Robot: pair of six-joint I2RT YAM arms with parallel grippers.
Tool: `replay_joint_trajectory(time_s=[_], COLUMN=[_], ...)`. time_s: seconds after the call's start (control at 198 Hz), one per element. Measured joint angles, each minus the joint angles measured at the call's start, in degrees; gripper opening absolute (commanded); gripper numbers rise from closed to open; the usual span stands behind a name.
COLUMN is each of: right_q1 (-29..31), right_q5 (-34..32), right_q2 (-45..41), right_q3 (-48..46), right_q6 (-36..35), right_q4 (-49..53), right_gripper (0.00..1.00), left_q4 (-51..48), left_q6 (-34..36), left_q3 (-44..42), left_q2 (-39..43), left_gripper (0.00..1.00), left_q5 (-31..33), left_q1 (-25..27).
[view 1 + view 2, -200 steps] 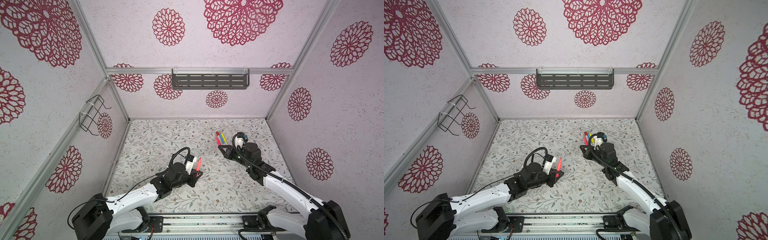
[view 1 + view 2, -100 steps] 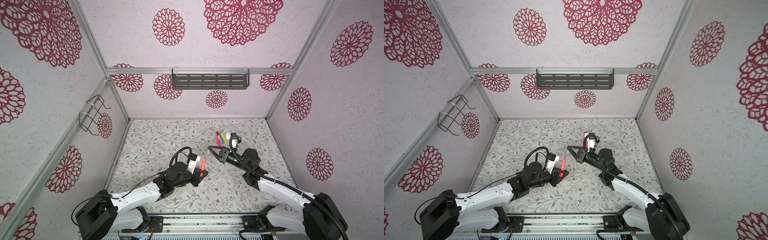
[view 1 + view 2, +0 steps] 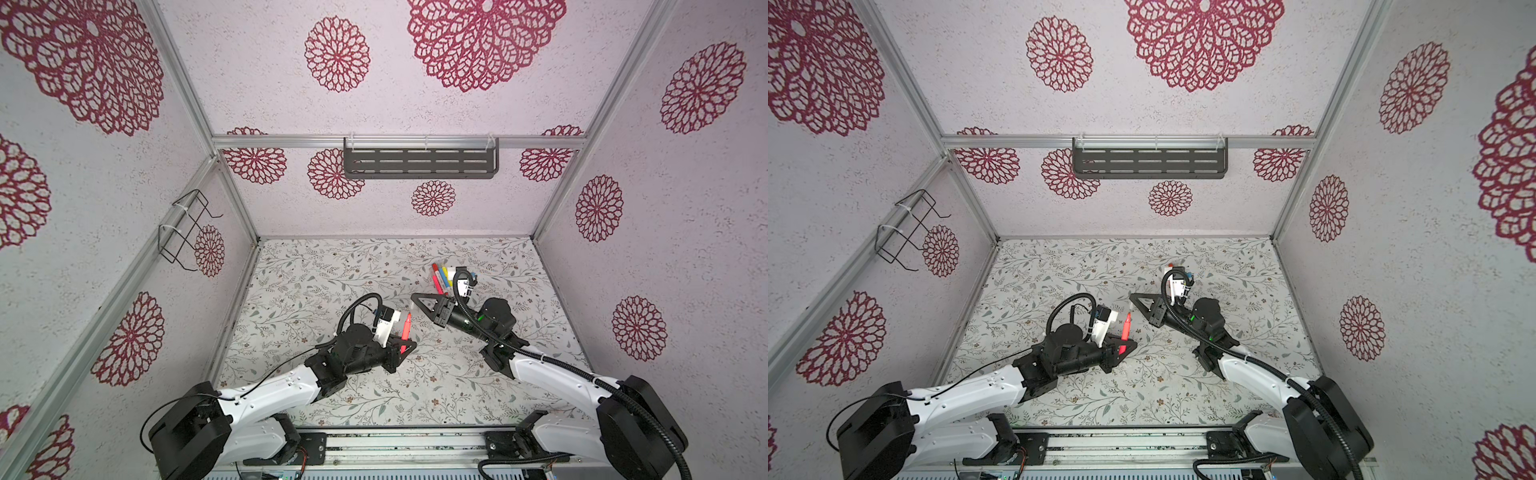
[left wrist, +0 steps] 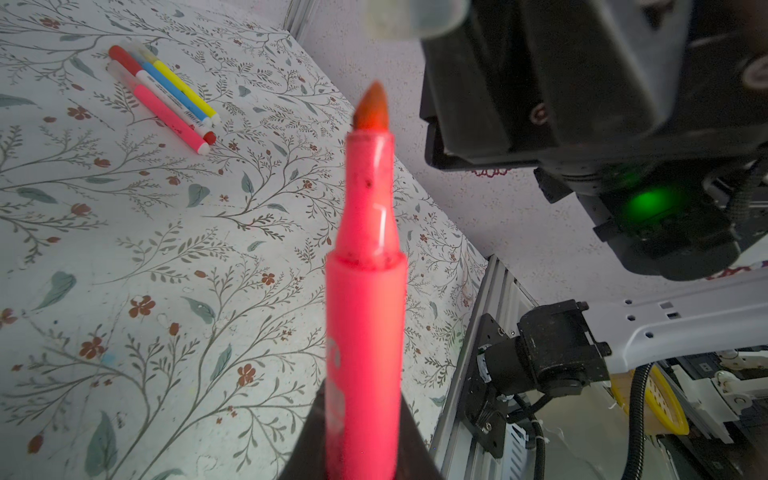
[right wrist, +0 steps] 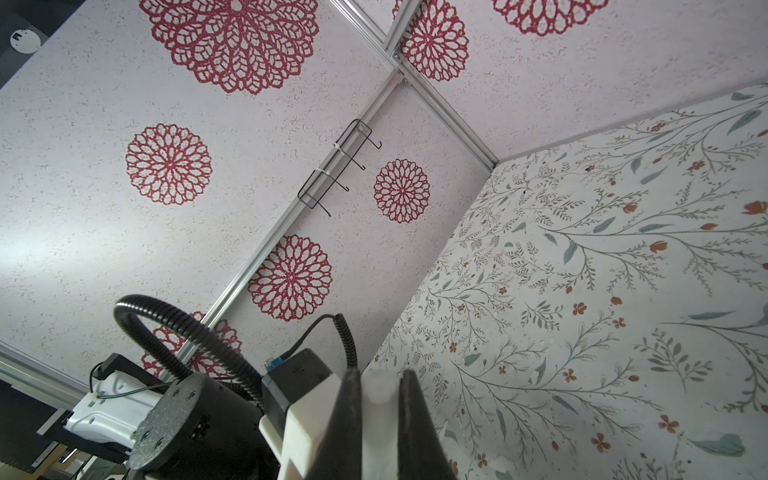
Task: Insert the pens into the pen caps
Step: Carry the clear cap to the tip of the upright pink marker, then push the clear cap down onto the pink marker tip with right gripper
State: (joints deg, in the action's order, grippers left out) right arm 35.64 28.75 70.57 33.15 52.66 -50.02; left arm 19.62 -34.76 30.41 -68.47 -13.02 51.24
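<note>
near the middle of the desk (image 3: 332, 270), the left end effector (image 3: 404, 348) grips a pinkish-red pen (image 3: 405, 330) low on its barrel, seemingly light and stiff, while the right end effector (image 5: 381, 376) pinches a tiny, likely slippery clear cap (image 5: 379, 395) just beyond its tip.

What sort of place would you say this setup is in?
Probably a lab robot cell dressed as a room: aluminium frame, walls papered with red medallions, floral tabletop, left arm and right arm on a front rail.
</note>
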Motion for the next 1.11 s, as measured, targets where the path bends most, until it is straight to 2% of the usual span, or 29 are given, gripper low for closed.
replay_joint_trajectory(time_s=[0.703,1.112], right_q1=[4.0,6.7], right_q5=[-0.2,-2.7], right_q2=[0.2,-1.5], right_q3=[-2.1,-6.5], right_q6=[-0.7,-2.6], right_q4=[-2.7,-11.4], right_gripper=[0.02,0.04], left_q4=[-4.3,-3.9], left_q6=[0.2,-0.7], left_q3=[0.4,0.4], left_q2=[4.3,6.2], left_gripper=[0.00,0.00], left_q5=[1.1,-1.7], left_q1=[0.2,0.3])
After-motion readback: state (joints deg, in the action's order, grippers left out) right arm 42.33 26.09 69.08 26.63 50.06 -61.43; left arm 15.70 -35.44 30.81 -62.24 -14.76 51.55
